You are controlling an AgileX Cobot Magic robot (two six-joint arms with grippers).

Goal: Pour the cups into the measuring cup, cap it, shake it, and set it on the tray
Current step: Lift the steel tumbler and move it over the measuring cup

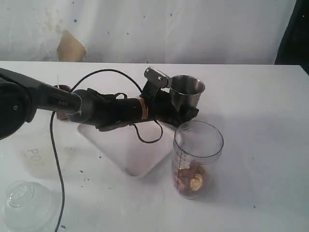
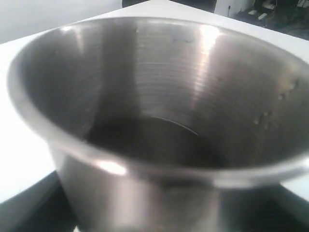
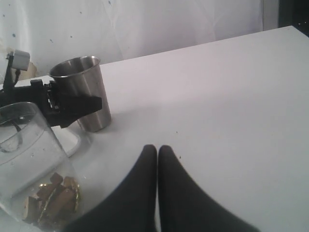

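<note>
The steel tumbler (image 1: pixel 187 89) (image 2: pixel 154 96) (image 3: pixel 82 87) stands upright on the table behind the measuring cup (image 1: pixel 198 145) (image 3: pixel 29 159). My left gripper (image 1: pixel 188 113) reaches across the tray (image 1: pixel 128 154) and is closed round the tumbler's lower half, one finger (image 3: pixel 89 103) lying against its wall. Brown and golden pieces lie in the bottom of the uncapped measuring cup. The wooden cup (image 1: pixel 62 89) is mostly hidden behind my left arm. My right gripper (image 3: pixel 157 147) is shut on nothing, over bare table beside the measuring cup.
A frosted container marked P01 (image 1: pixel 34 154) stands at the left. A clear domed lid (image 1: pixel 24 203) lies near the front left corner. A black cable (image 1: pixel 57 169) trails from my left arm over the table and tray.
</note>
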